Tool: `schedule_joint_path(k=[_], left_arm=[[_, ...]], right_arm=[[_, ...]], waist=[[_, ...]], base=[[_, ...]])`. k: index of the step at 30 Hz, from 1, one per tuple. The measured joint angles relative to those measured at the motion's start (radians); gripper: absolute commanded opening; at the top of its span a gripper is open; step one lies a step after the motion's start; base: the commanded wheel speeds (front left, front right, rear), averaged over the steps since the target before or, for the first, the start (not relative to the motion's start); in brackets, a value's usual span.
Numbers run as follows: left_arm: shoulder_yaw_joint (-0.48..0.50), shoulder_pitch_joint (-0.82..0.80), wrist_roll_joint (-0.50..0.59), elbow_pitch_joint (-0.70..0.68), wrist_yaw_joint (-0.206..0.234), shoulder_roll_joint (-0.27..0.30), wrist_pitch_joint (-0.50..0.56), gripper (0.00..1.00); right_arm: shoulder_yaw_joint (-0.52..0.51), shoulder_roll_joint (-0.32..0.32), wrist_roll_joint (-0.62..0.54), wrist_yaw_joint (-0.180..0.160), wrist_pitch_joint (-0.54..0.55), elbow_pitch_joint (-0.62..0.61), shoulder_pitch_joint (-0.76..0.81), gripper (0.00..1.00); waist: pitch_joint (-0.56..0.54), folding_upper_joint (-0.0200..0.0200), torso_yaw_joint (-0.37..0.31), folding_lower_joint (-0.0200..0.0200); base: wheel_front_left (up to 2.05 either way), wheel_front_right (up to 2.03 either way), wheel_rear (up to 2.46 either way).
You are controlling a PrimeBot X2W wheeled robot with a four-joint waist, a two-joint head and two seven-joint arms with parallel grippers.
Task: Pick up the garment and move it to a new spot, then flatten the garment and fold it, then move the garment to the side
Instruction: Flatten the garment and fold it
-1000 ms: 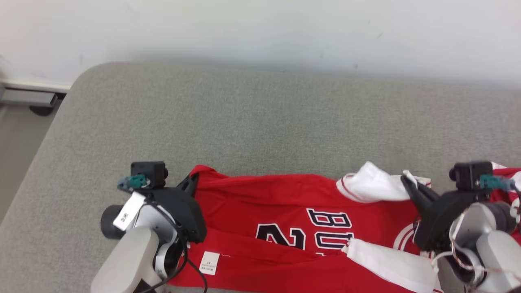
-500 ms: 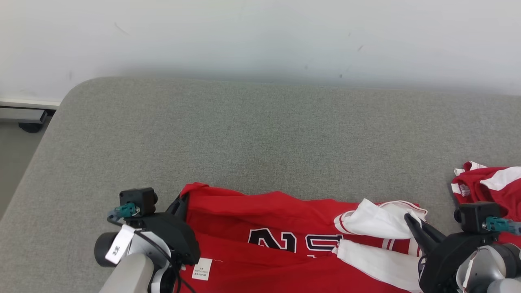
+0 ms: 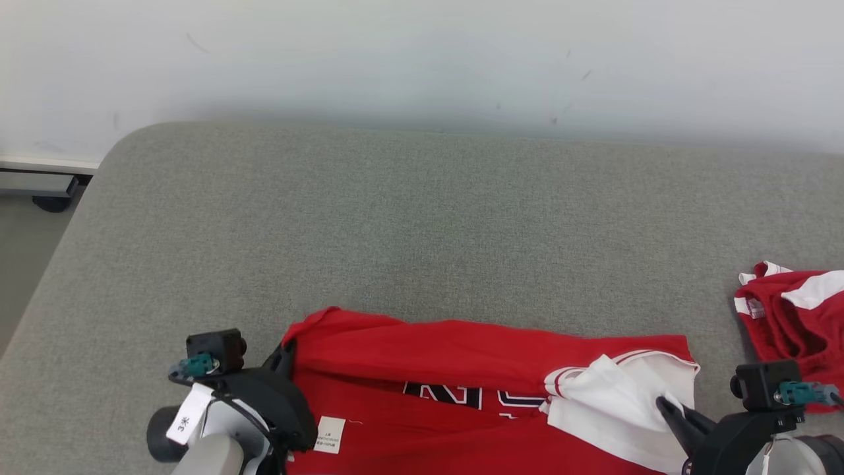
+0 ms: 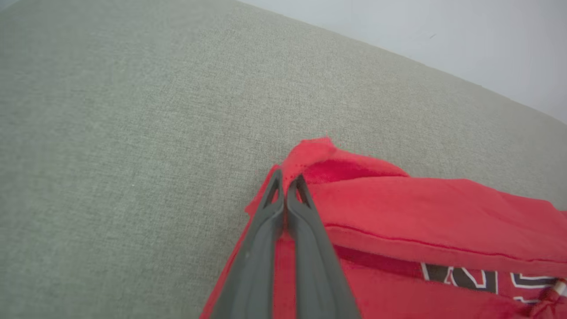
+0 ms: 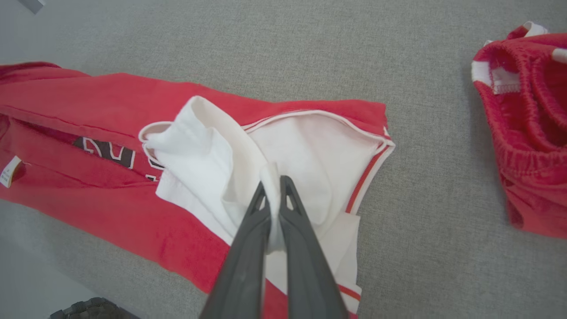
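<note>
My left hand (image 4: pixel 285 181) has its fingers pressed together on the red corner of the jersey (image 3: pixel 461 349), and my right hand (image 5: pixel 274 179) is pinching a thin fold of the white fabric at the other end. The jersey lies along the near edge of the grey cloth-covered tabletop (image 3: pixel 395 231), its far edge folded over so that the black lettering is half covered.

The right pinch worries me most. It holds only a narrow ridge of white cloth, and I judge a firm pull could slip it free and drop that end in a heap. If I move the two hands unevenly, the fold will skew and crease. With the cloth so close to the near edge, a slack moment could let it slide off.

Farther right, the red shorts (image 3: pixel 791 310) lie apart from the jersey, but a sideways sweep could snag them.
</note>
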Motion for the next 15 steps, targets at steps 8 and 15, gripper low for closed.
schedule_joint_path(k=[8, 15], left_arm=[[-0.011, 0.026, -0.024, 0.026, 0.002, 0.0, 0.025, 0.0], [-0.015, 0.039, -0.022, 0.037, 0.007, 0.002, 0.034, 1.0]], right_arm=[[0.011, -0.012, 0.001, -0.018, 0.08, -0.019, 0.056, 0.0], [0.017, -0.012, 0.001, -0.034, 0.119, -0.025, 0.07, 1.0]], waist=[[-0.016, 0.0001, 0.001, 0.0], [-0.021, 0.0001, 0.0, 0.0001]], base=[[0.0, 0.0, 0.0], [0.0, 0.0, 0.0]])
